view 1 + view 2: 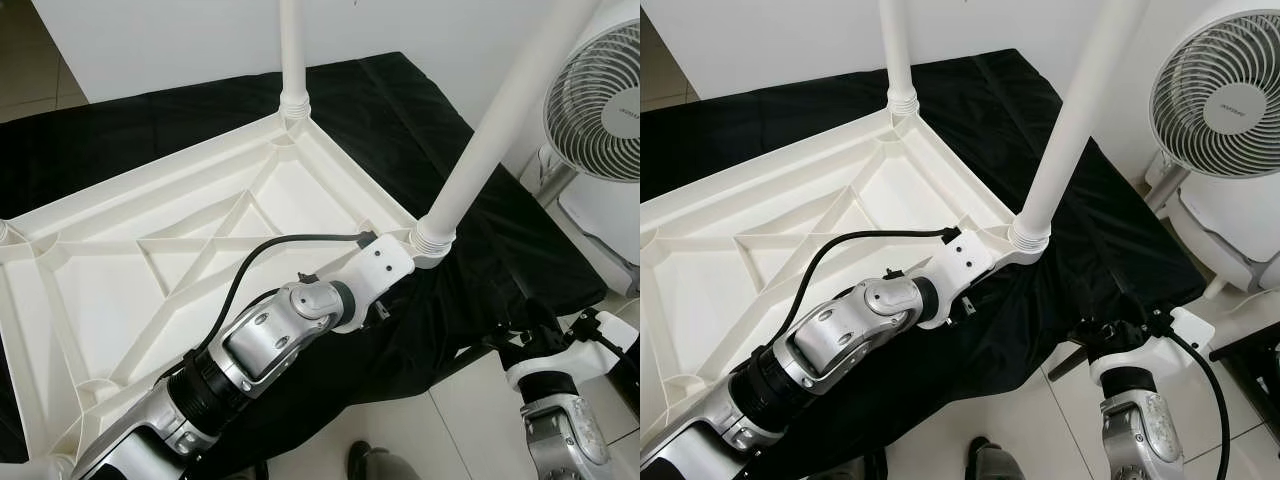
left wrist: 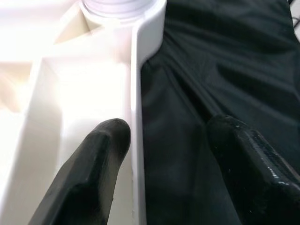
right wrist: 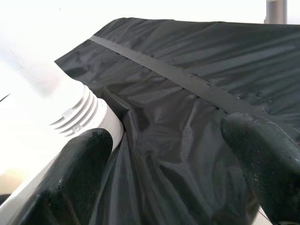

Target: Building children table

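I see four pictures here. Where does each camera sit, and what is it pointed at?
Left eye view: on the head, looking down at the upturned white table; both silver arms show.
Right eye view: the head's other eye, same scene shifted, fan alongside.
Left wrist view: along the left pincer, open astride the table's rim.
Right wrist view: along the right pincer, open, facing black cloth and a table leg.
Shared: both eyes see that corner leg.
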Motion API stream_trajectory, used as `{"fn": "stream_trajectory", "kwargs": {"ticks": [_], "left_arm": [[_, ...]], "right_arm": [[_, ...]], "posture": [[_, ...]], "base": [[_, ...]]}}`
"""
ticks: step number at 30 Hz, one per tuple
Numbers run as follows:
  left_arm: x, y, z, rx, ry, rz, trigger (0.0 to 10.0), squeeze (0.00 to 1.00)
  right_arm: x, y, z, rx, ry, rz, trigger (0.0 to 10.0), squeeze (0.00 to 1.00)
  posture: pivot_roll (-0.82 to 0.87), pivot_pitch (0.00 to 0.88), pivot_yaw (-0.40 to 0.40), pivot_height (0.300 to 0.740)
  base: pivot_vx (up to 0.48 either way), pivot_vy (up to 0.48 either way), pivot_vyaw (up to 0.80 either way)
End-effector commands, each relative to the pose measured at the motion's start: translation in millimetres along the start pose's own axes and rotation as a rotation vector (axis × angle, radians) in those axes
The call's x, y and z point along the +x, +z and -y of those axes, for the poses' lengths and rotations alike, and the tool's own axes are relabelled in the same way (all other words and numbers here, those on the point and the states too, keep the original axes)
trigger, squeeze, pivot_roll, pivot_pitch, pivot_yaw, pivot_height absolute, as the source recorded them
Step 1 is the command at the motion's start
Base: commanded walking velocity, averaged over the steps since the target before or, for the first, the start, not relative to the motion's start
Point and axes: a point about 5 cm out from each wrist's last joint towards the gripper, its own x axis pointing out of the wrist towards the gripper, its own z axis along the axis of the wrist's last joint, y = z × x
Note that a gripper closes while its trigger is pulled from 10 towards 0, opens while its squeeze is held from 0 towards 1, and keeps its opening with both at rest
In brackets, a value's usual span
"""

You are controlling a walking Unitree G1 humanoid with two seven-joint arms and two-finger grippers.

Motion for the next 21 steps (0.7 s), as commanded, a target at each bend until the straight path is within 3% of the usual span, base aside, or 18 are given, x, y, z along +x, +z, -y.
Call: {"fn": "stream_trajectory", "kwargs": {"ticks": [1,2,3,5,6,15,21], "left_arm": [[1.8,-5,-0.2,-0.014,-0.018,-0.032,7.2,0.0],[1.8,-5,-0.2,-0.014,-0.018,-0.032,7.2,0.0],[2.1,-6,-0.9,-0.017,-0.011,-0.034,8.9,0.0],[2.3,-6,-1.4,-0.02,-0.007,-0.035,8.9,0.0],[0.6,-7,-1.0,-0.006,-0.017,-0.035,0.0,0.0],[-6.4,-9,-4.0,0.005,-0.027,-0.037,0.0,0.0],[-29.9,-26,-7.4,0.033,-0.059,-0.086,0.0,0.0]], "right_arm": [[-1.9,-3,3.1,0.003,-0.015,-0.014,10.0,0.0],[-1.9,-3,3.1,0.003,-0.015,-0.014,10.0,0.0],[-1.8,-3,3.0,0.0,-0.016,-0.015,10.0,0.0],[-1.7,-3,2.9,-0.002,-0.016,-0.015,10.0,0.0],[-1.3,-4,3.2,-0.005,-0.016,-0.018,10.0,0.0],[-0.9,-4,4.2,-0.013,-0.016,-0.023,10.0,0.0],[1.8,-4,5.7,-0.027,0.004,-0.03,10.0,0.0]], "posture": [[-0.09,0.209,0.049,0.74],[-0.09,0.209,0.049,0.74],[-0.09,0.209,0.049,0.74],[-0.09,0.209,0.049,0.74],[-0.09,0.209,0.049,0.74],[-0.09,0.209,0.049,0.74],[-0.05,0.21,0.042,0.74]], "base": [[0.0,0.0,0.0],[0.0,0.0,0.0],[0.0,0.0,0.0],[0.0,0.0,0.0],[0.0,0.0,0.0],[0.0,0.0,0.0],[0.0,0.0,0.0]]}}
